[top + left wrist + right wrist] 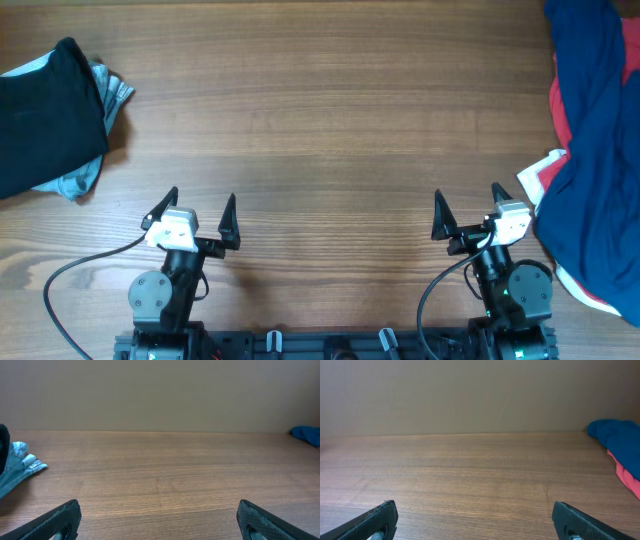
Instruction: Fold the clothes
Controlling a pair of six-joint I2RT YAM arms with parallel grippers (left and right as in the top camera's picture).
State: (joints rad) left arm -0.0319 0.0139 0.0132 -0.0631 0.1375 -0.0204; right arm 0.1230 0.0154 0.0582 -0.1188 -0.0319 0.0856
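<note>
A black garment (pixel 45 115) lies folded at the table's left edge on top of a light-blue denim piece (pixel 105 100). The denim also shows at the left of the left wrist view (pixel 20 462). A navy garment with red (pixel 595 140) is heaped along the right edge and shows in the right wrist view (pixel 620 442). My left gripper (pixel 197 212) is open and empty near the front edge, well right of the black pile. My right gripper (pixel 467 207) is open and empty, just left of the navy heap.
The wooden table (pixel 320 110) stretches between the two piles. A white label or patch (pixel 535 178) shows at the navy heap's left side. The arm bases and cables sit along the front edge.
</note>
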